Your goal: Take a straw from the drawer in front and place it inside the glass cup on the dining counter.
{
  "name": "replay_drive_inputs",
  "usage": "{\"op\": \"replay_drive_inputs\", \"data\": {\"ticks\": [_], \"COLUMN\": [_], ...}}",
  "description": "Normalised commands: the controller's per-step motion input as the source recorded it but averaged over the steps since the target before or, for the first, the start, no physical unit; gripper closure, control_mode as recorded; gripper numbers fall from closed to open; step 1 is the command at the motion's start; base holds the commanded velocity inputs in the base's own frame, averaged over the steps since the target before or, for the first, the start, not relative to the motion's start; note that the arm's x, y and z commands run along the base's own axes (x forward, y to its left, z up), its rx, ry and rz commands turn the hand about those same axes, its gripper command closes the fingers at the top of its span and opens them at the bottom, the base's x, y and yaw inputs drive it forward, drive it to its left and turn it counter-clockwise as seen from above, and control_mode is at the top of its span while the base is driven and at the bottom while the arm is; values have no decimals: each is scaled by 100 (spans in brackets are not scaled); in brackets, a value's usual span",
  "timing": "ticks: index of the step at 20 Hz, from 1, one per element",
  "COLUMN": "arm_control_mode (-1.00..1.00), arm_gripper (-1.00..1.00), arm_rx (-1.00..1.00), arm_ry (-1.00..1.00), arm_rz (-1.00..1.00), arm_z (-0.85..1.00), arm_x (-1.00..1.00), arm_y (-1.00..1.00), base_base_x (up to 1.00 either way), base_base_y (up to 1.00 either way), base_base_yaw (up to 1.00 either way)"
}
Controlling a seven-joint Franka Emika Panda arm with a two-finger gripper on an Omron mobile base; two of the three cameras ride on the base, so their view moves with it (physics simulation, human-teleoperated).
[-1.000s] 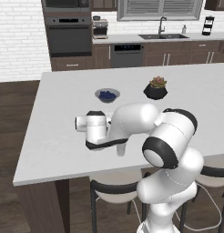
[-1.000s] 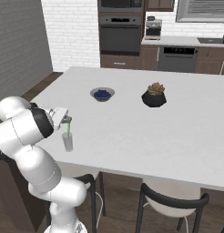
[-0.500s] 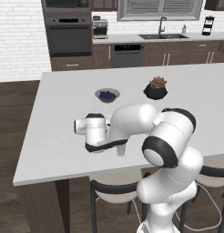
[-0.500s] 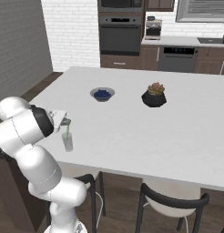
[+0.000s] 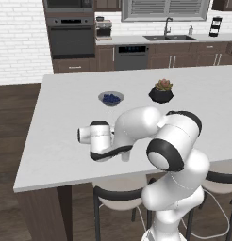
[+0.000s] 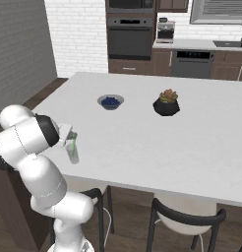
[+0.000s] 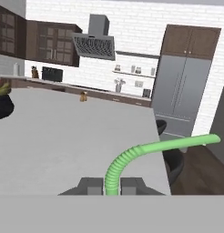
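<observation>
The claw stays clamped on the straw. It has edged lower over the glass cup on the worktop.

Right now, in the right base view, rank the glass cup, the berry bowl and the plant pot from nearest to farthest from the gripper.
1. glass cup, right below the gripper, near the counter's edge.
2. berry bowl, farther back on the counter.
3. plant pot, beyond the bowl, to its right.

Glossy white robot arm of rounded, bulbous segments with black bands at the joints; near the hand, two small dark grey finger tips
</observation>
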Motion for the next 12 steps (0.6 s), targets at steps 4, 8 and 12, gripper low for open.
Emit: {"op": "replay_drive_inputs", "data": {"ticks": [4,8,12], "arm_control_mode": [-100,-100,-100], "arm_gripper": [100,-100,-100], "arm_rx": [0,0,0], "arm_ry": [-13,-14,-12], "arm_rz": [0,0,0], "arm_z": [-9,0,0], "arm_x": [0,0,0], "arm_y": [0,0,0], "base_base_x": [0,0,0], "base_base_y": [0,0,0], "base_base_yaw": [0,0,0]}}
